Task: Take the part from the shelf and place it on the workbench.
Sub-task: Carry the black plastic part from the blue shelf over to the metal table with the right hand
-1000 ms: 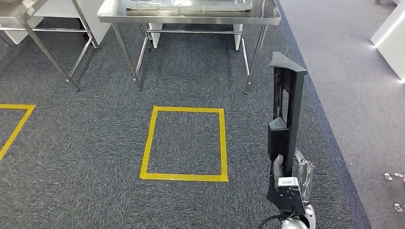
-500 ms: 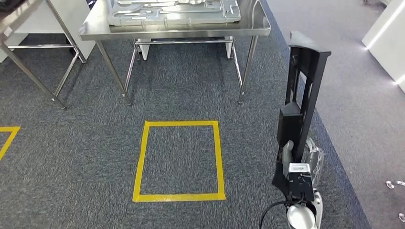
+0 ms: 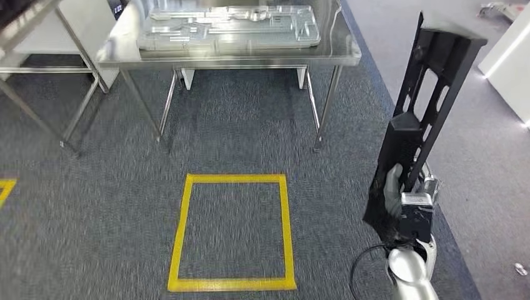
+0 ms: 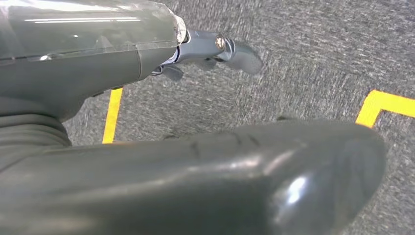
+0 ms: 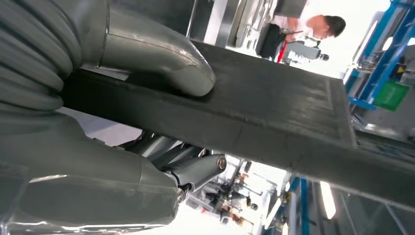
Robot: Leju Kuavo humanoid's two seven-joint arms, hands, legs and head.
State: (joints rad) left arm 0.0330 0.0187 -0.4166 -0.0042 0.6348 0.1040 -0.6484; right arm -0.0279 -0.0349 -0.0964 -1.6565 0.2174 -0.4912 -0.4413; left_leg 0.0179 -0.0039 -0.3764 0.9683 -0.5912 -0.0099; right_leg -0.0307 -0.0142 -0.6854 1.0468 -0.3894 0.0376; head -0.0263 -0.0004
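Observation:
A long black slotted part [image 3: 426,106] stands nearly upright at the right of the head view, leaning a little to the right. My right hand [image 3: 395,192] grips its lower end. In the right wrist view the grey thumb [image 5: 161,61] presses on the part's flat black face [image 5: 274,112], with the darker fingers under it. The steel workbench [image 3: 340,57] stands ahead at the top of the head view and carries a clear moulded tray [image 3: 225,25]. My left hand [image 4: 215,46] hangs over the grey carpet, fingers apart, holding nothing.
A yellow taped square [image 3: 181,231] marks the carpet between me and the workbench. A second steel table [image 3: 31,25] stands at the far left. A white cabinet [image 3: 509,62] is at the right, and a person [image 5: 318,24] stands far off.
The whole picture has shifted as I move toward the workbench; more of its top and tray show. The black part now sits higher in the picture and leans further right.

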